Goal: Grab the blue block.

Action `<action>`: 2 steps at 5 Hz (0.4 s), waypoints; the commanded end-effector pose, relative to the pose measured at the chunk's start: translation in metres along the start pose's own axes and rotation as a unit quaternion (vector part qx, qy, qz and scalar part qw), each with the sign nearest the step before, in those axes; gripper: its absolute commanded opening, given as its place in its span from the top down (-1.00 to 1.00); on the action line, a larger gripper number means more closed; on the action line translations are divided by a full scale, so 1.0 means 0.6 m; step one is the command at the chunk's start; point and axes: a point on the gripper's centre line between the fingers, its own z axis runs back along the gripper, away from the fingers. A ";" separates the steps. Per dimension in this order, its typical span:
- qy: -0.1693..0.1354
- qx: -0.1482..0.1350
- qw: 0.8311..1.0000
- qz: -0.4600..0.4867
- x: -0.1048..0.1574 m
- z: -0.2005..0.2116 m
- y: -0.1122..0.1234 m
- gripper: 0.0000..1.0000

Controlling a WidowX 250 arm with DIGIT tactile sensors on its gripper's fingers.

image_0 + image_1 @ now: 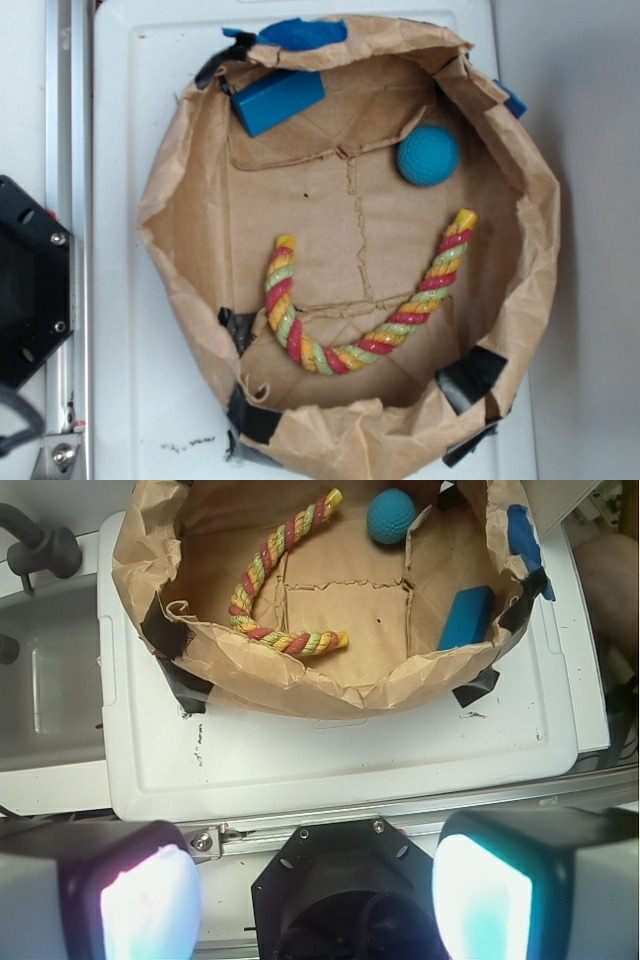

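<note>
Gripper [300,900] hangs spread wide, well short of the blue block [467,618].

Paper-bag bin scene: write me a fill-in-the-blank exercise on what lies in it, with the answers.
1. The blue block lies against the wall of the brown ____ bin.
2. The round thing in the bin is a teal ____.
3. The striped rope is bent into a ____ shape.
4. The gripper, wide open, holds ____.

Answers: paper; ball; U; nothing
</note>
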 end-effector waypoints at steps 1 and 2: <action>0.000 0.000 1.000 0.000 0.000 0.000 0.000 -1.00; -0.007 0.006 1.000 -0.003 0.038 -0.016 -0.008 -1.00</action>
